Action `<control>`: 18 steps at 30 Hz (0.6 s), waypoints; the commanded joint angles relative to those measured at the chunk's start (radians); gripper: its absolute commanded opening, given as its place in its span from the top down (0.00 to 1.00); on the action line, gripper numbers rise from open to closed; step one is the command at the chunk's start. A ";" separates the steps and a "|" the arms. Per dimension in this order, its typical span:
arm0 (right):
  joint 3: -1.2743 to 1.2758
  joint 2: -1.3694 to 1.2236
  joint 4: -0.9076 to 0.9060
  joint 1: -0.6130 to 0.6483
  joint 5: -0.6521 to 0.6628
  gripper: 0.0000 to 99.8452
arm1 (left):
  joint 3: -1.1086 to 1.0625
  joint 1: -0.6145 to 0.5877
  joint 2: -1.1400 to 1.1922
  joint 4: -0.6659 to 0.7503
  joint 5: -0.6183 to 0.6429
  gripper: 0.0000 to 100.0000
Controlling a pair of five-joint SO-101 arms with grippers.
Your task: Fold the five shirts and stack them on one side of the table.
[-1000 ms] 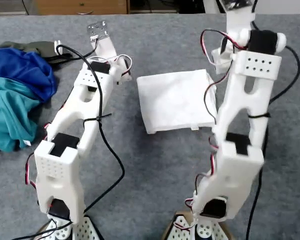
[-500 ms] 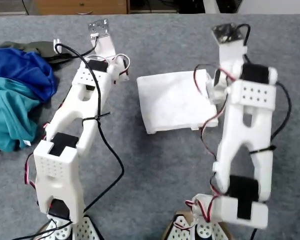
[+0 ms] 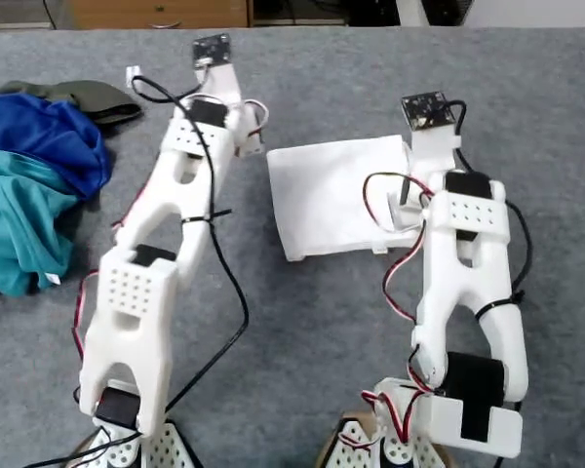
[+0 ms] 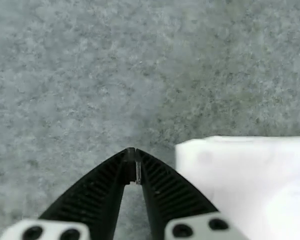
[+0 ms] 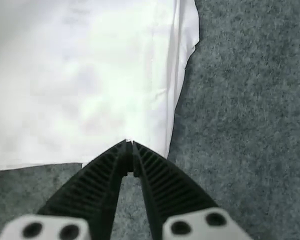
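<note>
A folded white shirt (image 3: pixel 341 195) lies flat on the grey table (image 3: pixel 302 322), about midway between its left and right edges and between the two arms. Its folded edges are roughly square, with one small flap sticking out along the near edge.

The left arm (image 3: pixel 166 234) stretches toward the far side of the table. In its wrist view the left gripper (image 4: pixel 132 165) is closed, its black ridged jaws meeting at the tips and holding nothing. It hangs over bare table just beside a corner of the white shirt (image 4: pixel 250 185), apart from the cloth.

The right arm (image 3: pixel 463 263) stands at the shirt's right side. The right gripper (image 5: pixel 129 160) is also pressed closed with nothing between its jaws. Its tips sit right at the edge of the white shirt (image 5: pixel 85 75), close to a corner; whether they touch the cloth I cannot tell.

Along the table's left edge lies an unfolded heap: a blue shirt (image 3: pixel 39 146), a teal shirt (image 3: pixel 19 224) nearer, and an olive garment (image 3: pixel 88 97) behind.
</note>
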State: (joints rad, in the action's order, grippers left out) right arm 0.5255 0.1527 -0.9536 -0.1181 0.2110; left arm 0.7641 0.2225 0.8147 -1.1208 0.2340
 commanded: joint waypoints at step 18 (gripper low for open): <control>-0.087 -0.298 0.146 -0.110 -0.005 1.00 | 0.661 0.049 0.331 -0.239 0.020 0.98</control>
State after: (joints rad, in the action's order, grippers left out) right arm 0.4826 -0.1419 -0.8002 -0.2041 0.2094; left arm 1.3149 0.2608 1.1630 -1.3111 0.2463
